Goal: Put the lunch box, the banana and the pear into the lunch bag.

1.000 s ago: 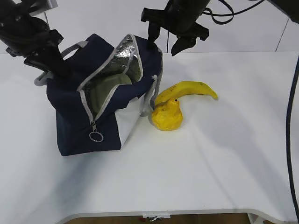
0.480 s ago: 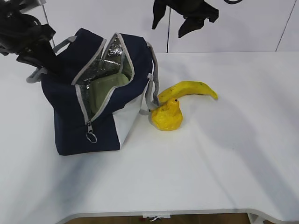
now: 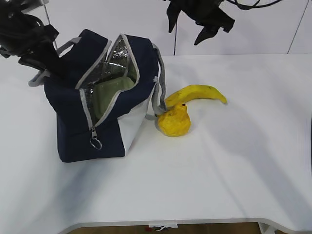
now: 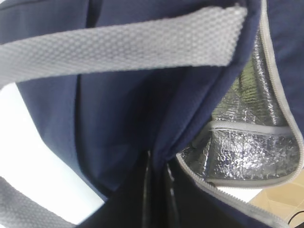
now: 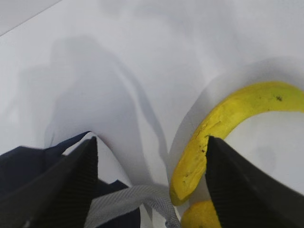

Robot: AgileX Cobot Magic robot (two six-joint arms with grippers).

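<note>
The navy lunch bag stands open at the left, its silver lining showing. The lunch box's sage-green lid lies inside it. My left gripper is shut on the bag's navy fabric at its far left rim; the left wrist view shows the pinched fabric under a grey handle. The banana and the pear lie on the table right of the bag, touching. My right gripper is open and empty, high above them; its wrist view shows the banana and the pear below.
The white table runs to a front edge at the bottom of the exterior view. A grey bag handle hangs near the banana's stem end. A white wall stands behind the table.
My right gripper has risen and moved right. The left gripper has pulled the bag's rim a little left, and the bag's opening has shifted.
</note>
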